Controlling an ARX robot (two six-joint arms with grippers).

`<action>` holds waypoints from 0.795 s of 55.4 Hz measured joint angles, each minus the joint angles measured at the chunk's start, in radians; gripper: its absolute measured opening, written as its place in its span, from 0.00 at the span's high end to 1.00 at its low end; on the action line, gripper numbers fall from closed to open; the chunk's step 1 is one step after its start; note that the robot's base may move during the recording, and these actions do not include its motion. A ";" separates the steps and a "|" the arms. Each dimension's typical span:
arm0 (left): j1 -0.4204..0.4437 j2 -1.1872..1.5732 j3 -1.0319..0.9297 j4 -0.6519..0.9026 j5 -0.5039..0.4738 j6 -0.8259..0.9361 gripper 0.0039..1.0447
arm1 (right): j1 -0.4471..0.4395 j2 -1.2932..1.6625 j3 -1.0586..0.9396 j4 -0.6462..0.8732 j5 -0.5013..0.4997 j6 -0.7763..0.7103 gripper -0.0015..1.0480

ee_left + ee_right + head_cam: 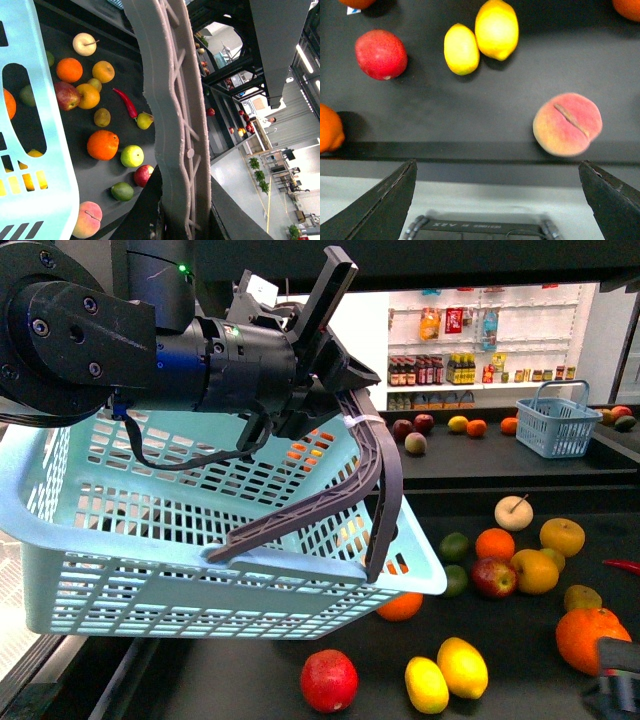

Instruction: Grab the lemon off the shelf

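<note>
right tool [497, 165]: wide open, nothing between its fingers. Hangs over the front rim of the tabletop [470, 105]. In the front view only its edge shows, in the lower right corner.
left tool [297, 565]: clamped on the grey handle of the basket [150, 540].
basket: pale blue, slotted, up off the tabletop and tilted. Its lower corner is over the front part of the tabletop.
lemons: bigger lemon [462, 667] and smaller lemon [427, 684] lie side by side, touching, on the black tabletop near its front rim. They are ahead of the right tool and not between its fingers.
apple [329, 680]: red, just left of the lemons in the front view, not touching them.
peach [567, 124]: close to the front rim, apart from the lemons.
orange [592, 638]: large, right of the lemons, near the right tool.
fruit cluster [535, 570]: mixed fruit, further back on the tabletop.
</note>
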 joint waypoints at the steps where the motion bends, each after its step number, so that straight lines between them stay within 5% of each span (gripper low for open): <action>1: 0.000 0.000 0.000 0.000 0.001 0.002 0.89 | 0.004 0.057 0.038 0.014 -0.008 -0.026 0.07; 2: 0.000 0.000 0.000 0.000 0.000 0.000 0.89 | 0.009 0.227 0.153 0.042 -0.017 -0.143 0.07; 11: 0.000 0.000 0.000 0.000 0.001 0.001 0.90 | 0.005 0.407 0.296 0.032 -0.047 -0.259 0.07; 44: 0.000 0.000 0.000 0.000 0.001 0.001 0.90 | 0.008 0.777 0.914 -0.143 0.007 -0.281 0.07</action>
